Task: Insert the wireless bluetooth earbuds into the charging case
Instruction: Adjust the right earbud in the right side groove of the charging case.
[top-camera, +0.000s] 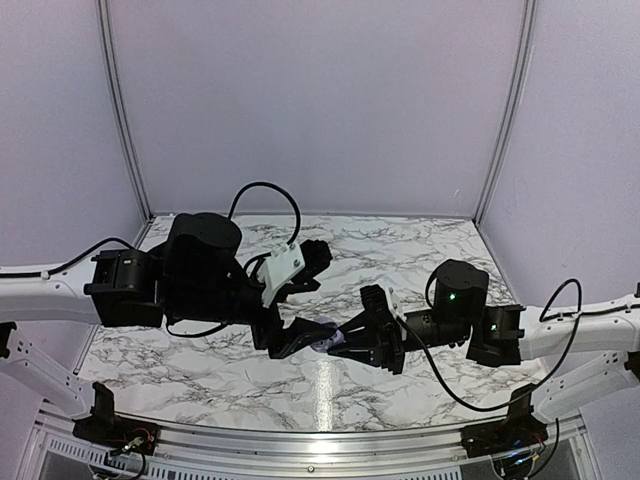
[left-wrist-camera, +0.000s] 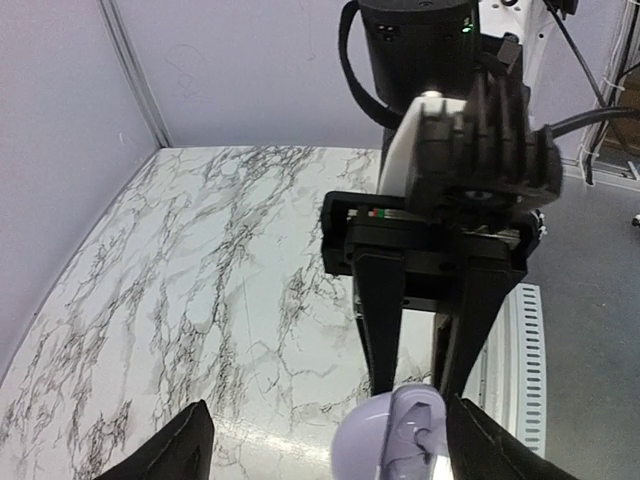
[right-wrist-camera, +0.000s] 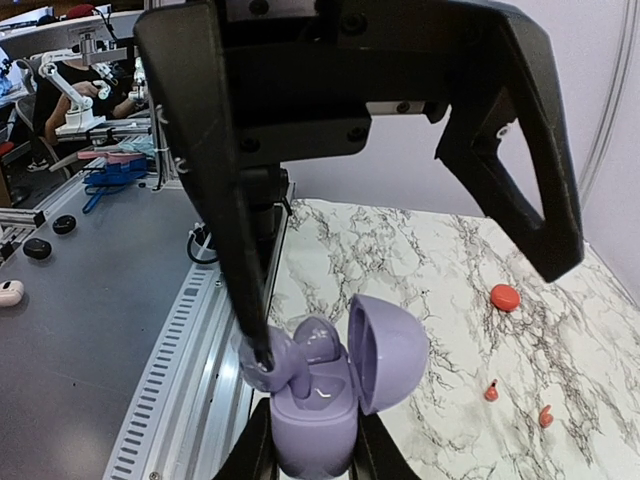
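Note:
My right gripper (right-wrist-camera: 311, 446) is shut on the base of a lilac charging case (right-wrist-camera: 312, 425), holding it upright above the table's near edge with its lid (right-wrist-camera: 388, 352) open to the back. One lilac earbud (right-wrist-camera: 320, 338) sits in the case. A second lilac earbud (right-wrist-camera: 272, 362) stands half in its socket, leaning left. My left gripper (right-wrist-camera: 410, 310) is open and straddles the case from above, with one fingertip (right-wrist-camera: 262, 352) resting on that leaning earbud. Two tiny red earbuds (right-wrist-camera: 491, 392) (right-wrist-camera: 545, 416) lie on the marble to the left.
A round red case (right-wrist-camera: 504, 297) lies on the marble table (left-wrist-camera: 200, 300) beyond the red earbuds. The slotted metal rail (right-wrist-camera: 180, 340) runs along the table's near edge, right beside the held case. Lilac walls enclose the other three sides.

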